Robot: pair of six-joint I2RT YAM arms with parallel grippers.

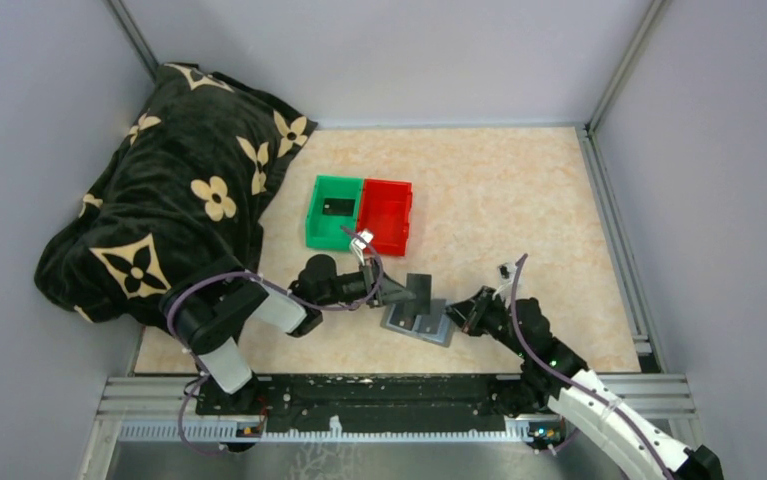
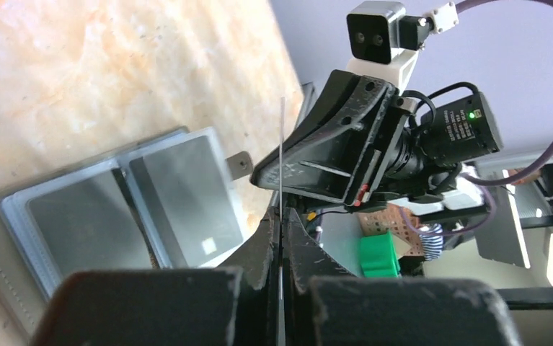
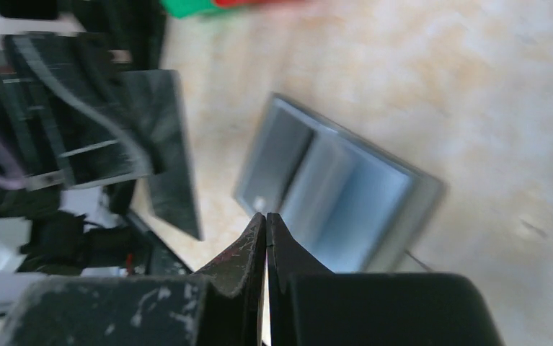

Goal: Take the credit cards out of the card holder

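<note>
From above, my left gripper [image 1: 404, 293] is clamped on one credit card [image 1: 419, 287], held flat just above the card holder [image 1: 411, 326], which lies open right under the jaws. My right gripper [image 1: 457, 318] is pinched shut with nothing visible between its fingers, its tips at the holder's edge. Another dark card [image 1: 336, 207] lies in the green bin [image 1: 311, 222], well beyond the left jaws.

Left wrist: the card is a thin line between the pressed fingers. I judge it light, stiff and slick, best pinched squarely near one edge so it won't pivot.

Right wrist: blurred, with the holder just past the shut tips. I can read no writing anywhere.
</note>
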